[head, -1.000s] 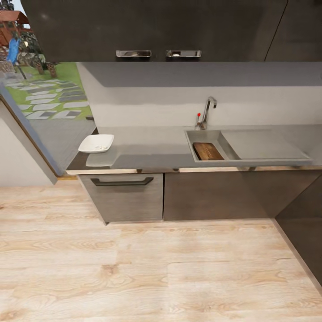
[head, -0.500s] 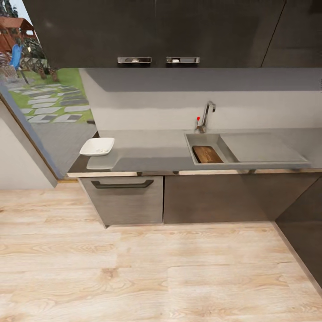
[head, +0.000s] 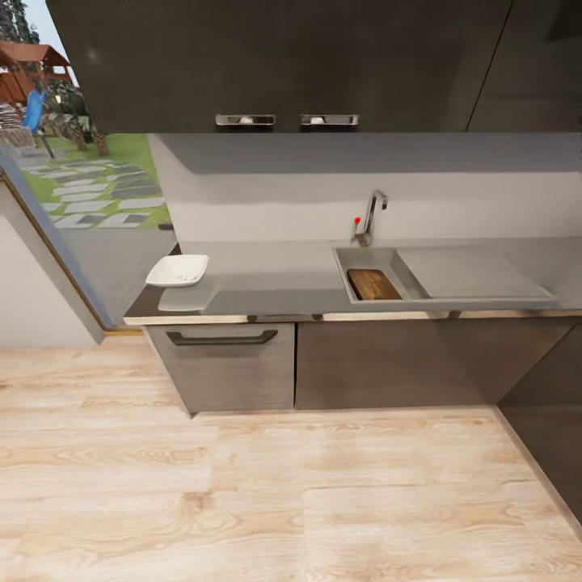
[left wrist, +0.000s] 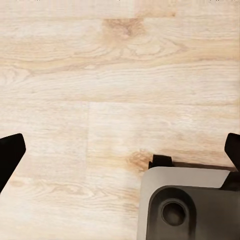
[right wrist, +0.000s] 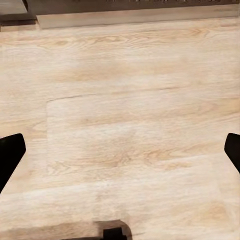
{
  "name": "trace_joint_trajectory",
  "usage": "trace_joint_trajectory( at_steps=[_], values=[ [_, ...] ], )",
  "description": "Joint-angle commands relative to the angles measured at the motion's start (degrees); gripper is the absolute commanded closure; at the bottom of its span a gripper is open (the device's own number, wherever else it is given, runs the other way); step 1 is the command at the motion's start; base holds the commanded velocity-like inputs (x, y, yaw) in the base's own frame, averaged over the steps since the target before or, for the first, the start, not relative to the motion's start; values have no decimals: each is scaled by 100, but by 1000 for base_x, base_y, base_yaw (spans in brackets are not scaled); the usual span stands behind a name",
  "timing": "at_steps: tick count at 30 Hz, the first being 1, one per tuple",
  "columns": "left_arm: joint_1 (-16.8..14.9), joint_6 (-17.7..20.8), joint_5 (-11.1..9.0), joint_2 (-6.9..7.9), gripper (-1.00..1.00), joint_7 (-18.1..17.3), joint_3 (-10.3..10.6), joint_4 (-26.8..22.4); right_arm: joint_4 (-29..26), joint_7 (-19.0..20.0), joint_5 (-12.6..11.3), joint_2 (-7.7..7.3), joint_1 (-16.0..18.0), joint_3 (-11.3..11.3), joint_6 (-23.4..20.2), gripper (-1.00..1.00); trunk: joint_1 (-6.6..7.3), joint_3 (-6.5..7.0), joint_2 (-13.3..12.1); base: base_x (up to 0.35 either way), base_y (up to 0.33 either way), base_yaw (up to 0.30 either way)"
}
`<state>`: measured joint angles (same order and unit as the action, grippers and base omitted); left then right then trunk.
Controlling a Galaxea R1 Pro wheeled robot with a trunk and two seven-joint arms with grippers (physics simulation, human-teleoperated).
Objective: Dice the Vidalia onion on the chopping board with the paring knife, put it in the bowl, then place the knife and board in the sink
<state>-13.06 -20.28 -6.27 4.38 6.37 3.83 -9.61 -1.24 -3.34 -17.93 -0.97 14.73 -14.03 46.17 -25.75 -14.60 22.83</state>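
Note:
From a distance the head view takes in the grey countertop (head: 275, 275). The white bowl (head: 176, 270) stands at its left end, and what it holds is too small to make out. The brown chopping board (head: 373, 284) lies inside the sink (head: 368, 259), below the chrome tap (head: 370, 217) with its red knob. The Vidalia onion and the paring knife are out of view. My left gripper (left wrist: 120, 155) and right gripper (right wrist: 120, 155) both hang open over the wood floor, holding nothing.
Black upper cabinets (head: 283, 65) hang above the counter and brown lower cabinets (head: 364, 364) stand under it. A window with a garden view (head: 81, 186) is at the left. Pale wood floor (head: 283, 493) lies between me and the counter. My grey base (left wrist: 185, 205) shows in the left wrist view.
The whole head view has shifted: the counter and cabinets now sit lower in the picture and a little further off. Bowl, board and sink keep their places relative to each other.

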Motion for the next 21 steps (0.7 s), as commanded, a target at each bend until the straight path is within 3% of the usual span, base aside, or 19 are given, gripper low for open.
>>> trace_joint_trajectory(
  at_steps=[1, 6, 21],
  values=[
    [-4, -19, -59, 2, -100, 13, 41, 3, 1, -35, -18, 0, 3, -53, 56, -100, -3, 0, 9, 0, 0, -53],
    [-4, -19, -59, 2, -100, 13, 41, 3, 9, -43, -18, 0, 3, -55, 294, -100, -3, 44, 9, 0, 0, -107],
    [-4, -19, -59, 2, -100, 13, 39, 38, 9, -44, -18, 18, 3, -56, 331, -100, -3, 160, 9, 0, 0, -26]
  ],
)
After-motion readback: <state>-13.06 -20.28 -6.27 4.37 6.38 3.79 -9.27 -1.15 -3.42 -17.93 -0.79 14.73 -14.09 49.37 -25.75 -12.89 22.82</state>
